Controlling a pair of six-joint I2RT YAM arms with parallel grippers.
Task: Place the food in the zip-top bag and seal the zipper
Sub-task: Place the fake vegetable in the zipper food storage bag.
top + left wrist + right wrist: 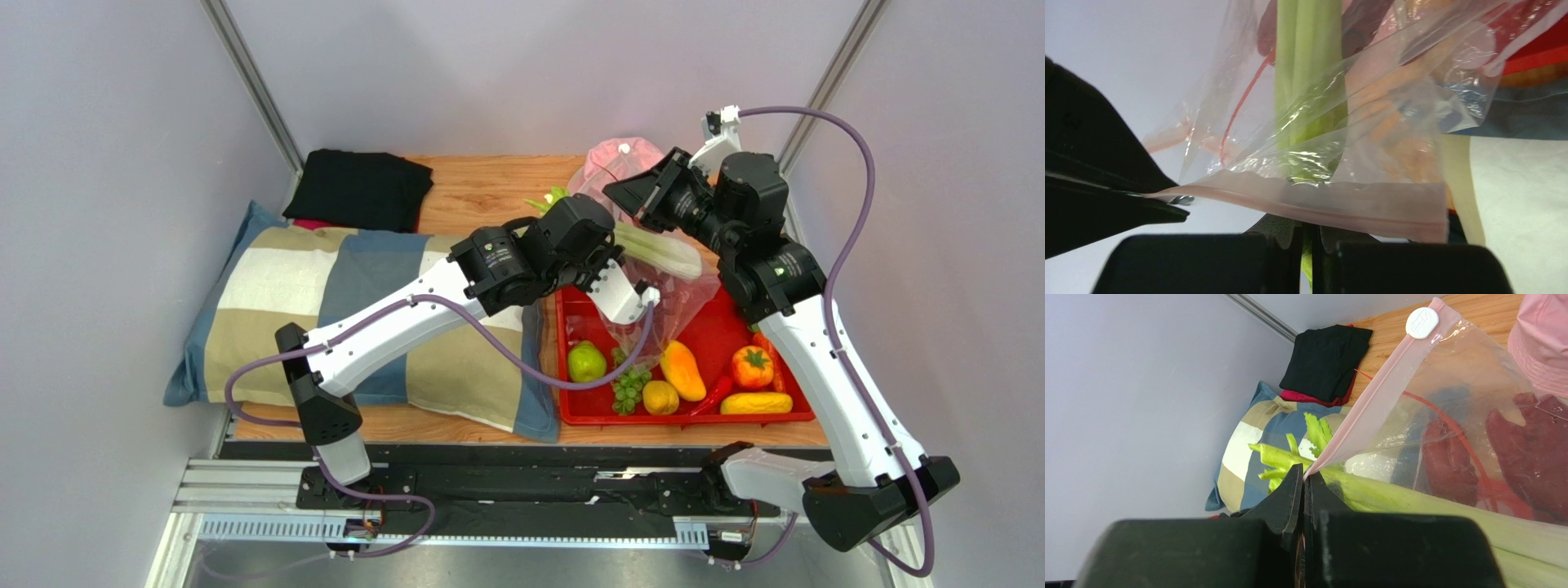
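My left gripper [1310,229] is shut on the pale green celery stalk [1306,92], whose far part lies inside the clear zip-top bag [1389,122]. The zipper [1333,205], a pinkish strip, crosses just above my left fingers. My right gripper [1303,478] is shut on the end of the zipper strip [1364,404], which has a white slider [1422,321] at its far end. The red lobster [1524,453] shows through the bag. In the top view both grippers [607,245] [620,190] hold bag [672,300] and celery [662,254] above the tray. The green apple [586,361] and grape bunch [629,390] lie in the tray.
The red tray [718,333] at front right also holds a mango, a tomato and other toy foods. A pink hat [620,157] sits behind the bag. A striped pillow [331,294] and a black cloth [359,188] lie to the left.
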